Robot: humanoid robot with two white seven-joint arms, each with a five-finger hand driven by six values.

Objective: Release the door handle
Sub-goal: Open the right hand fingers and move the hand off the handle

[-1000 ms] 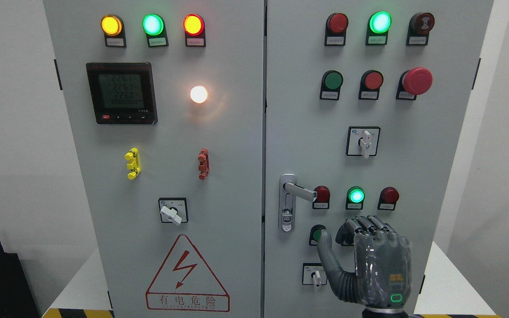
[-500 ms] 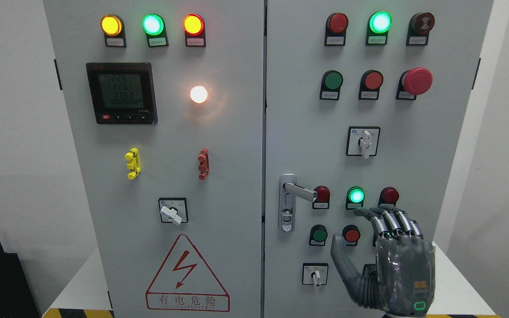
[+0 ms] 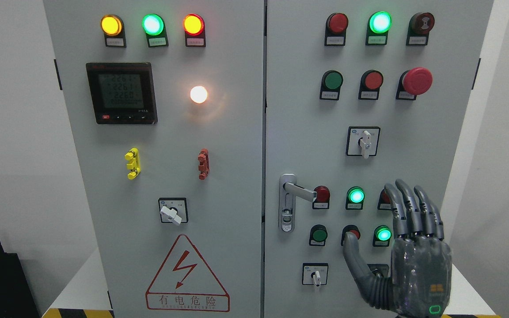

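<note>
Lower right corner of the cabinet's right door: right hand (image 3: 407,260) raised in front of the panel, back of the hand toward the camera, fingers (image 3: 409,205) straight and spread a little, thumb (image 3: 355,256) out to the left; it grips nothing
Door handle: silver lever door handle (image 3: 298,191) on its plate at the left edge of the right door (image 3: 298,110), just beside the seam between the two doors, lever pointing right toward a red indicator lamp (image 3: 322,194) — well apart from the hand
Thumb tip: over a red push button (image 3: 352,232), which it partly hides; contact cannot be told
Fingertips: rising beside a lit green lamp (image 3: 355,195), covering most of another red lamp (image 3: 385,197) at the row's right end
Between thumb and fingers: a second lit green lamp (image 3: 383,233) shows clear
Open room: bare grey panel between handle and hand holds only a green push button (image 3: 319,233) and a small selector switch (image 3: 314,274) below it
Right edge of the door: close to the hand's outer side — white wall beyond
Left door (image 3: 237,145): shut
</note>
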